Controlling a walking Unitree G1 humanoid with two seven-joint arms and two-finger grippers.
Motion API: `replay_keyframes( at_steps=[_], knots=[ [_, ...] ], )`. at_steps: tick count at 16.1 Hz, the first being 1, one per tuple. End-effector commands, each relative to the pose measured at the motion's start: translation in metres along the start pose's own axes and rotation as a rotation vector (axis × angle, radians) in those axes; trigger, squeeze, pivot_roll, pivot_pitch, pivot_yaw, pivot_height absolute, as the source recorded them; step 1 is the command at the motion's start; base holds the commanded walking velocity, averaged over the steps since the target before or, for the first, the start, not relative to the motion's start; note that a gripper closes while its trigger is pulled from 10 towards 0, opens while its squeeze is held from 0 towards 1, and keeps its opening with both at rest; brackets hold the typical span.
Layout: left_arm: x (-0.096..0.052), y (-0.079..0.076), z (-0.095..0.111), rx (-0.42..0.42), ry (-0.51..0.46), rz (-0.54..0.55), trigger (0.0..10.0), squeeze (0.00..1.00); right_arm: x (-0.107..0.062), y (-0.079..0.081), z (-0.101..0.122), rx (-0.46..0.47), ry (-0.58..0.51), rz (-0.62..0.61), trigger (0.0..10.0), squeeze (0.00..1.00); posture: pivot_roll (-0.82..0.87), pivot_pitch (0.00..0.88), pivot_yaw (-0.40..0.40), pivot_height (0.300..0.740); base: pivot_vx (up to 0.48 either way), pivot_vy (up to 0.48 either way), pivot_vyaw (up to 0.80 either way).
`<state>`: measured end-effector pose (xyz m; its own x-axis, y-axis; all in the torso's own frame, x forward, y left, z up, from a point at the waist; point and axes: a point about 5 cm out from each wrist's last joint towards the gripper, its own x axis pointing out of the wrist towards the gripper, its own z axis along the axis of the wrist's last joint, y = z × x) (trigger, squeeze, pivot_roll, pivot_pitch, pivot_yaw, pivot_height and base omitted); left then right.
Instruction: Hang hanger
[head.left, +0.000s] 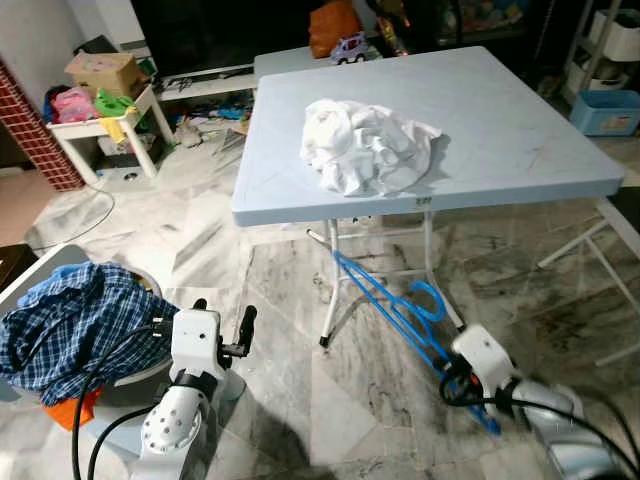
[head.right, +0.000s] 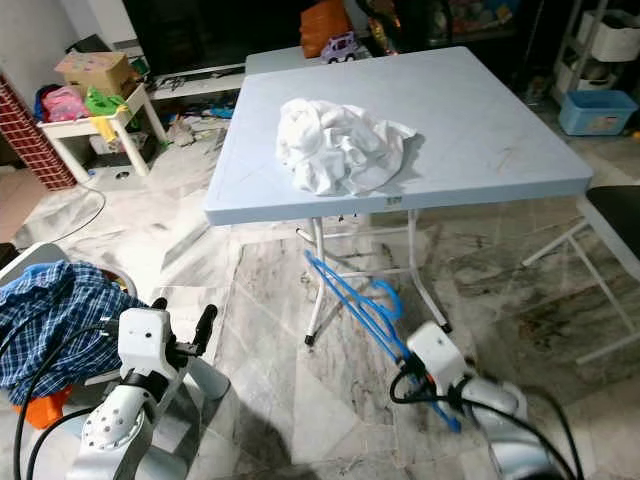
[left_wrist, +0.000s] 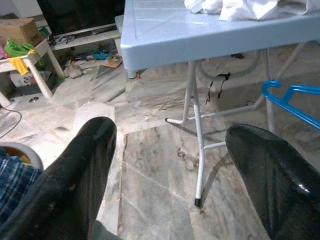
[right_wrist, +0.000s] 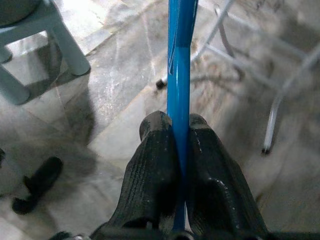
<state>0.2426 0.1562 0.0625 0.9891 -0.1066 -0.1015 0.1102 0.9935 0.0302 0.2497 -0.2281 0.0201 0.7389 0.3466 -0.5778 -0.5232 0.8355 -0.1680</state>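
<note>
A blue plastic hanger (head.left: 392, 303) is held low in front of the table, its hook curling up near the table legs. My right gripper (right_wrist: 180, 125) is shut on the hanger's (right_wrist: 179, 60) lower bar, both black pads pressed against it. In the eye views the right arm (head.left: 490, 372) sits at the lower right. My left gripper (left_wrist: 170, 150) is open with nothing between its fingers, held low at the lower left (head.left: 235, 335). A crumpled white garment (head.left: 365, 145) lies on the light blue folding table (head.left: 520, 150).
A basket (head.left: 130, 390) with a blue plaid shirt (head.left: 75, 325) stands at my left. A small white table (head.left: 105, 125) with boxes and toys is at the far left. A blue bin (head.left: 605, 110) and white folding frame (head.left: 590, 250) are at the right. Marble floor lies ahead.
</note>
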Motion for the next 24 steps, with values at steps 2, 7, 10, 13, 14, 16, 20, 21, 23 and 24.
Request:
replay_keyframes(
  at_steps=[2, 7, 10, 13, 14, 16, 20, 21, 23, 24],
  knots=[
    [0.003, 0.004, 0.000, -0.018, 0.027, 0.040, 10.0, 1.00, -0.002, -0.006, 0.023, 0.116, -0.119, -0.172, 0.0, 0.00, -0.13, 0.000, 0.123, 0.740, 0.000, 0.000, 0.00],
    [0.008, -0.008, 0.001, -0.136, 0.046, -0.046, 10.0, 0.00, -0.004, -0.006, 0.046, 0.284, -0.234, -0.368, 10.0, 0.00, -0.14, 0.000, 0.121, 0.740, 0.000, 0.000, 0.00],
    [0.010, -0.016, 0.007, -0.183, 0.038, -0.116, 10.0, 0.00, -0.003, -0.005, 0.048, 0.304, -0.208, -0.394, 10.0, 0.00, -0.14, 0.000, 0.121, 0.740, 0.000, 0.000, -0.68],
    [0.009, -0.020, 0.006, -0.206, 0.049, -0.154, 10.0, 0.00, -0.003, -0.004, 0.051, 0.309, -0.207, -0.405, 10.0, 0.00, -0.15, 0.000, 0.121, 0.740, 0.189, 0.000, -0.80],
    [0.009, -0.021, 0.005, -0.209, 0.051, -0.161, 10.0, 0.00, -0.003, -0.004, 0.052, 0.310, -0.206, -0.407, 10.0, 0.00, -0.15, 0.000, 0.120, 0.740, 0.285, 0.000, -0.80],
    [0.008, -0.023, 0.004, -0.214, 0.060, -0.179, 10.0, 0.00, -0.003, -0.004, 0.053, 0.314, -0.197, -0.413, 10.0, 0.00, -0.15, 0.000, 0.117, 0.740, 0.281, 0.000, -0.80],
    [0.007, -0.026, 0.002, -0.223, 0.073, -0.199, 10.0, 0.00, -0.001, -0.005, 0.053, 0.312, -0.189, -0.424, 10.0, 0.00, -0.15, 0.000, 0.114, 0.740, 0.283, 0.000, -0.80],
    [0.007, -0.026, 0.002, -0.223, 0.075, -0.201, 10.0, 0.00, -0.001, -0.005, 0.053, 0.312, -0.187, -0.426, 10.0, 0.00, -0.15, 0.000, 0.114, 0.740, 0.285, 0.000, -0.80],
    [0.006, -0.027, 0.002, -0.224, 0.079, -0.207, 10.0, 0.00, -0.002, -0.005, 0.053, 0.314, -0.184, -0.430, 10.0, 0.00, -0.15, 0.000, 0.114, 0.740, 0.277, 0.000, -0.80],
    [0.006, -0.028, 0.001, -0.225, 0.084, -0.219, 10.0, 0.00, -0.001, -0.004, 0.053, 0.314, -0.182, -0.435, 10.0, 0.00, -0.15, 0.000, 0.111, 0.740, 0.277, 0.000, -0.80]
  ],
)
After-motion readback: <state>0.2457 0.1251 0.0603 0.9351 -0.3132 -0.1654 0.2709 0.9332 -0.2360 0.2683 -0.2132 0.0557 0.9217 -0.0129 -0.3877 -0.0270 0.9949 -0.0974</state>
